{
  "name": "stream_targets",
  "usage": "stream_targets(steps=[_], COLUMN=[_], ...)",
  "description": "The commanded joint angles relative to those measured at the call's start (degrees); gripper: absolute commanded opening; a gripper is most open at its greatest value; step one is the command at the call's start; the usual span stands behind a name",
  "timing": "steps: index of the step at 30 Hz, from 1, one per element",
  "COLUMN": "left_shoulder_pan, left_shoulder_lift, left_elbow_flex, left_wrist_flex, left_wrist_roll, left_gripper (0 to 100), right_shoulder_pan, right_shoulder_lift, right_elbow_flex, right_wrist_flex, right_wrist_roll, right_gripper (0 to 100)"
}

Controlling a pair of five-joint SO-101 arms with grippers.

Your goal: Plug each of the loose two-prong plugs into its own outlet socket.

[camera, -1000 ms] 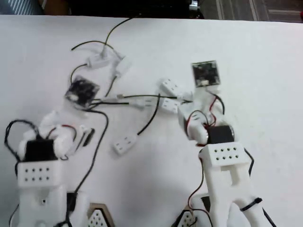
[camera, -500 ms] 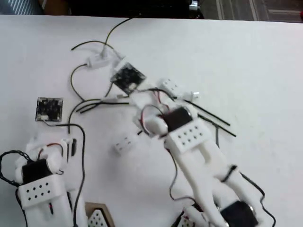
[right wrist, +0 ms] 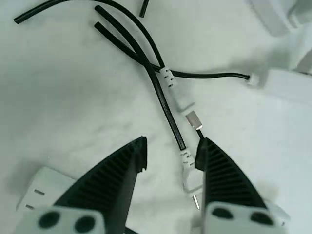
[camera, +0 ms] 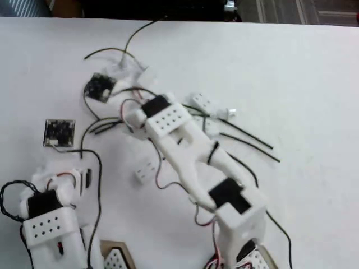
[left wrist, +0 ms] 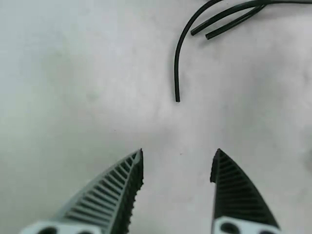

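Counter (camera: 314,84) carries everything. Right end effector (right wrist: 170,151), spread wide and empty, hangs over crossed black cables (right wrist: 124,36). An outlet socket (right wrist: 39,192) lies just outside one finger, and a white two-prong plug (right wrist: 188,176) sits tight against the inside of the other. Closing here would likely pinch a cable too, or nudge the off-centre plug aside. Left end effector (left wrist: 177,163), equally wide, holds nothing, with a cable end (left wrist: 176,92) ahead.
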Motion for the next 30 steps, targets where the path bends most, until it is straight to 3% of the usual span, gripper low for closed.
stream_targets(steps=[1,13,20,26,30], left_shoulder_pan=[-0.4,-0.4,-0.2,-0.2,-0.2], left_shoulder_lift=[-1.0,-1.0,-1.0,-1.0,-1.0], left_elbow_flex=[-0.2,0.3,0.4,0.4,0.4], left_wrist_flex=[-1.1,-1.1,-1.1,-1.1,-1.1], left_wrist_roll=[0.4,0.2,0.1,0.1,0.1], left_gripper=[23,23,23,23,23], right_shoulder_pan=[-0.2,1.2,2.2,2.2,2.2], right_shoulder_lift=[4.9,23.8,31.2,36.6,38.1], right_elbow_flex=[-8.6,-27.7,-37.3,-46.6,-52.1], right_wrist_flex=[0.2,0.3,5.6,10.4,14.5], right_wrist_roll=[1.4,4.6,4.6,4.6,4.5], right_gripper=[17.2,17.0,16.9,1.2,1.6])
